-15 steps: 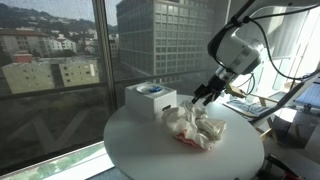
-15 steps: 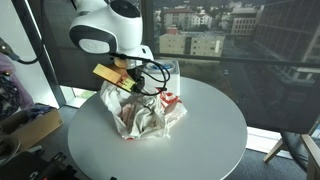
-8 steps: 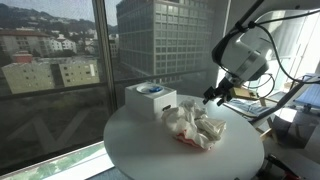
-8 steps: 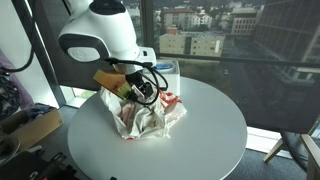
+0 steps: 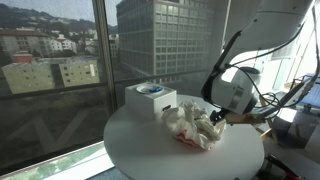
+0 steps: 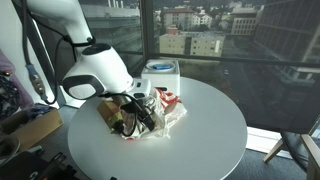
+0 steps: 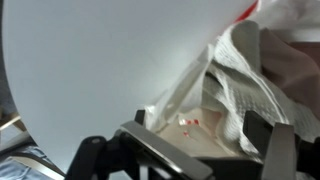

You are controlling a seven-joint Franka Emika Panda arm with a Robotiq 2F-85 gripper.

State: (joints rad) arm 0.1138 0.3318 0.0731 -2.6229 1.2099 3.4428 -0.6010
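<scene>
In an exterior view the gripper (image 5: 218, 117) has come down from above the table (image 5: 140, 152) to the far edge of the crumpled bag (image 5: 190, 128), which lies mid-table beside the white box (image 5: 150, 98). In an exterior view the gripper (image 6: 130, 118) now sits low against the bag (image 6: 168, 108), level with it. In the wrist view the jaws stand wide and empty, the bag (image 7: 250, 90) just ahead; its red print is unreadable.

Round white table (image 5: 140, 142) by the window, smooth top showing in both exterior views (image 6: 212, 130). On it, a crumpled white bag (image 5: 195, 127) with red print sits near the middle, and just beside it, toward the glass, a white box (image 5: 150, 98).
</scene>
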